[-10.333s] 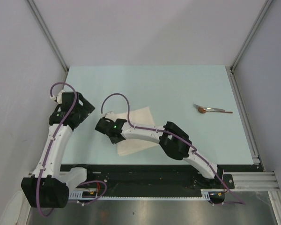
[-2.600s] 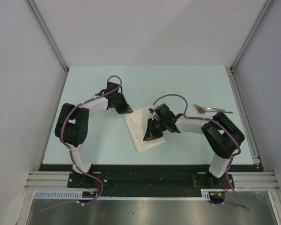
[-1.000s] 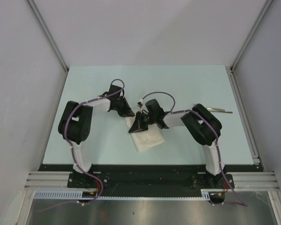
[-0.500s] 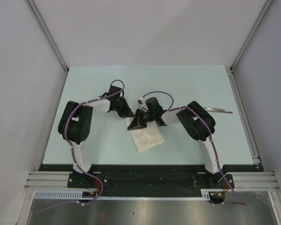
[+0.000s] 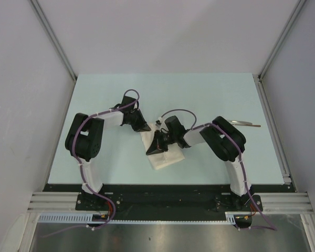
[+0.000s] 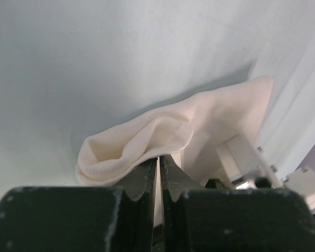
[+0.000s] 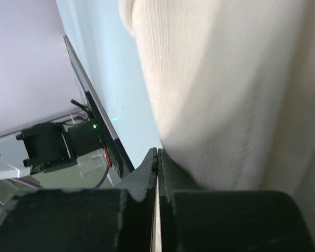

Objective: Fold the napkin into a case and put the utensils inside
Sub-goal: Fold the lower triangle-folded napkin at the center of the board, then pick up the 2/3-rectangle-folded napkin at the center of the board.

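Near the middle of the overhead frame, the napkin point(image 5: 168, 157) lies partly folded on the table point(image 5: 210, 94), slanting from upper left to lower right. My left gripper point(image 6: 158, 158) is clenched on its upper-left end. The wrist view shows a thin strip of cream cloth caught between the fingers, with a loose rounded loop of fabric bulging just above them. I judge that hold is there to anchor that end while the fold is shaped. My right gripper point(image 7: 157, 152) is clamped fully tight, tips down at the napkin's left edge, with cloth filling the right of its view. Whether any layer sits between those fingers I cannot tell. Closed tips suit pressing or running a crease, so I read this as mid-fold, the case not yet made. The spoon point(image 5: 245, 124) lies at the right of the overhead frame, well apart from the napkin, partly behind the right arm's elbow.
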`<state>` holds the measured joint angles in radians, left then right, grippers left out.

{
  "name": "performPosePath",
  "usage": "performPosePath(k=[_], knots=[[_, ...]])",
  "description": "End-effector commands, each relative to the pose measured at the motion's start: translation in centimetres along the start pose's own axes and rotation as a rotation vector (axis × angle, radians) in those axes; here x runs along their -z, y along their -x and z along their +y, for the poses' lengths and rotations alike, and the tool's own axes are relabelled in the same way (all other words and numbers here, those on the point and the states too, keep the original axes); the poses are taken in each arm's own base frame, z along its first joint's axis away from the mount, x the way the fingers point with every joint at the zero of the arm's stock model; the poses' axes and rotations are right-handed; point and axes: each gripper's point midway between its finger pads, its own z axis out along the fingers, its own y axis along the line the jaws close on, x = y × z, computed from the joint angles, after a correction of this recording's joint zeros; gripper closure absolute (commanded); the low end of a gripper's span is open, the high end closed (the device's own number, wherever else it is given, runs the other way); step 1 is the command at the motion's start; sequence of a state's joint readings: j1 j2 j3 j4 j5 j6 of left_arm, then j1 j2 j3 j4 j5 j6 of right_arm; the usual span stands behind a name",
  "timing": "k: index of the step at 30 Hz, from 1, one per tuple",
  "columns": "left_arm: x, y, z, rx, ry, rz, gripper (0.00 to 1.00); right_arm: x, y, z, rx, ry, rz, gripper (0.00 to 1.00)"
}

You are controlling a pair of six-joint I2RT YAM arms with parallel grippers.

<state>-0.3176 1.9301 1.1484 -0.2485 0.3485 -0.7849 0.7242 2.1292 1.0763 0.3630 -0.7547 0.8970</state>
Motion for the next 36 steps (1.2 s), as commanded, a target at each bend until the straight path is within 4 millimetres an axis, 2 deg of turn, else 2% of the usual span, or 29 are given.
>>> performPosePath(k=[1,3,4,11,20,28,30,31,32,35,36], knots=[[-0.7,0.0,1.2,-0.003,0.031,0.000,0.90,0.4,-3.3,0.9,0.026,-0.005,0.058,1.00],[-0.6,0.0,1.2,-0.001,0.033,-0.002,0.90,0.8,-3.8,1.4,0.034,0.001,0.056,1.00],[-0.6,0.1,1.3,-0.002,0.034,-0.004,0.90,1.0,-4.5,0.8,0.023,-0.012,0.060,1.00],[-0.6,0.1,1.4,-0.001,0.040,-0.005,0.90,2.2,-6.9,0.8,0.023,-0.013,0.066,1.00],[-0.6,0.3,1.4,-0.006,0.049,-0.009,0.90,2.0,-9.6,0.8,0.016,-0.015,0.095,1.00],[-0.4,0.4,1.2,-0.011,0.043,-0.013,0.90,3.0,-11.7,0.7,0.011,-0.031,0.101,1.00],[-0.3,0.5,1.2,-0.014,0.044,-0.016,0.90,3.7,-11.6,1.3,0.028,-0.033,0.087,1.00],[-0.1,0.6,1.0,-0.018,0.044,-0.024,0.90,4.3,-11.8,0.8,0.031,-0.069,0.094,1.00],[0.2,0.6,0.8,-0.027,0.042,-0.032,0.90,5.0,-11.2,1.8,0.058,-0.064,0.070,1.00],[1.2,1.1,-0.1,-0.041,0.020,-0.062,0.89,7.2,-9.0,1.8,0.084,-0.118,-0.011,1.00],[1.6,1.2,-0.3,-0.047,0.015,-0.069,0.88,8.5,-8.1,3.1,0.114,-0.098,-0.052,1.00]])
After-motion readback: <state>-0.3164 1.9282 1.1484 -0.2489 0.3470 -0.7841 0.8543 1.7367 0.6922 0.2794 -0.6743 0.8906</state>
